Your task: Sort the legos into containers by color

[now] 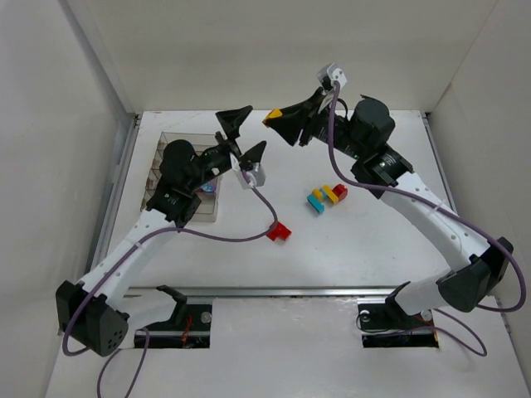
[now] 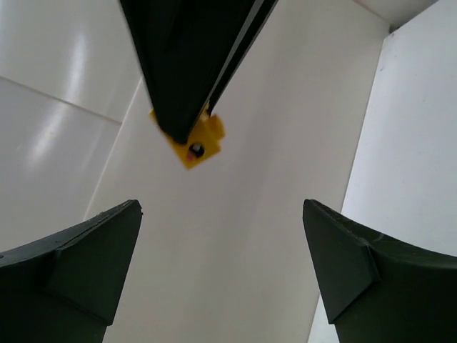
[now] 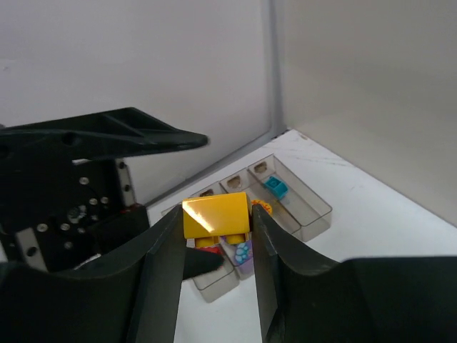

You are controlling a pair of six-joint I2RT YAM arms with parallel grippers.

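A glossy yellow brick [image 3: 216, 214] sits pinched in the right claw [image 1: 280, 120] at upper centre of the overhead view; the left claw [image 1: 246, 135] gapes wide beside it.

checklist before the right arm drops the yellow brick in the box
1. Right gripper shut on yellow brick: ok.
2. Left gripper open and clear of the brick: ok.
3. Brick above the box: not ok; the top view shows it off to the box's right.
4. Path to the box free: not ok; the left gripper sits between brick and box.
5. Yellow compartment known: cannot tell; one holds a teal brick, another a purple brick.
6. Loose cluster and red brick out of the way: ok.
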